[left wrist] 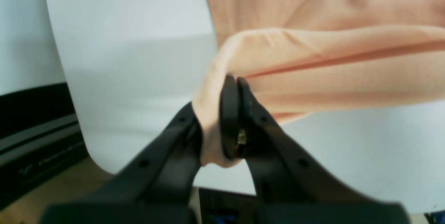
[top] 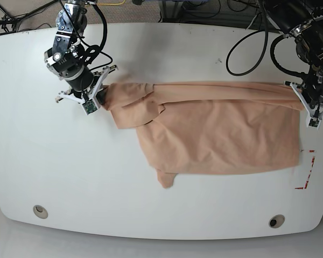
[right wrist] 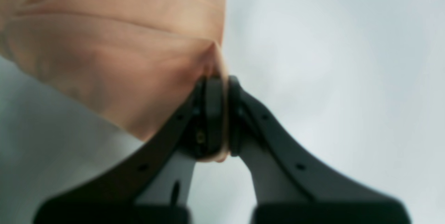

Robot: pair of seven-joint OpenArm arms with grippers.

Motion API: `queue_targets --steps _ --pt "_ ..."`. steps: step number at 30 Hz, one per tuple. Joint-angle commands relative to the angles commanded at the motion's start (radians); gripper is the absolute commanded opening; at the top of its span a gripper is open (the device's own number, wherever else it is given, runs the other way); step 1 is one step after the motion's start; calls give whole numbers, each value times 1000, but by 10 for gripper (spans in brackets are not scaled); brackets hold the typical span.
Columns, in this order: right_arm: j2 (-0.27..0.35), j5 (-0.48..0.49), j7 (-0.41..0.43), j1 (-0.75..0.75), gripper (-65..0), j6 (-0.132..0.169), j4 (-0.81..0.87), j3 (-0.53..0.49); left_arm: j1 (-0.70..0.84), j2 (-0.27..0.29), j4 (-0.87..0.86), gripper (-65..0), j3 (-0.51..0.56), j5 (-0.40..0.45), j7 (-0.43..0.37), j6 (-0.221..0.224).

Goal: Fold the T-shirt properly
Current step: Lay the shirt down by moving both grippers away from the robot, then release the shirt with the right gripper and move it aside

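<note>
Fabric is pinched in both grippers. Your left gripper (left wrist: 237,80) has its jaws clenched on a bunched edge of the T-shirt (top: 220,134), the cloth wrapping round the outer finger and running away from the tips in a taut roll. Your right gripper (right wrist: 220,78) is likewise clamped on a thin fold of cloth. In the base view the shirt lies spread across the table (top: 151,54), its upper edge stretched between the two grippers and the rest draped below them. Step in hand, I judge: pulling that edge taut for a fold. Next move calls for both arms travelling together, tension even, before you release.
</note>
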Motion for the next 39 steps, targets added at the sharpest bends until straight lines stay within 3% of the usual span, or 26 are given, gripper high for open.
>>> queue_targets --steps 4,10,14,18,23,35,39 --pt "-23 0 -2 -23 -610 0 -2 0 9 0 -2 -650 -18 0 0 0" --pt "-63 6 -2 -60 -352 0 3 5 11 -2 -2 -650 -20 0 0 0" --pt "-71 117 -5 -77 -262 0 21 52 11 -2 -2 -650 -17 2 0 0" --pt "-74 301 -20 -87 -247 0 25 147 11 -2 -2 -650 -17 2 0 0" --pt "-52 548 -115 -78 -249 -3 -11 261 11 -2 -2 -650 -17 5 0 0" --pt "18 934 -358 -9 -249 -2 -187 356 11 -2 -3 -650 -15 5 0 0" --pt "44 1048 -396 -40 -249 -2 -249 425 11 -8 -3 -650 -15 6 0 0"
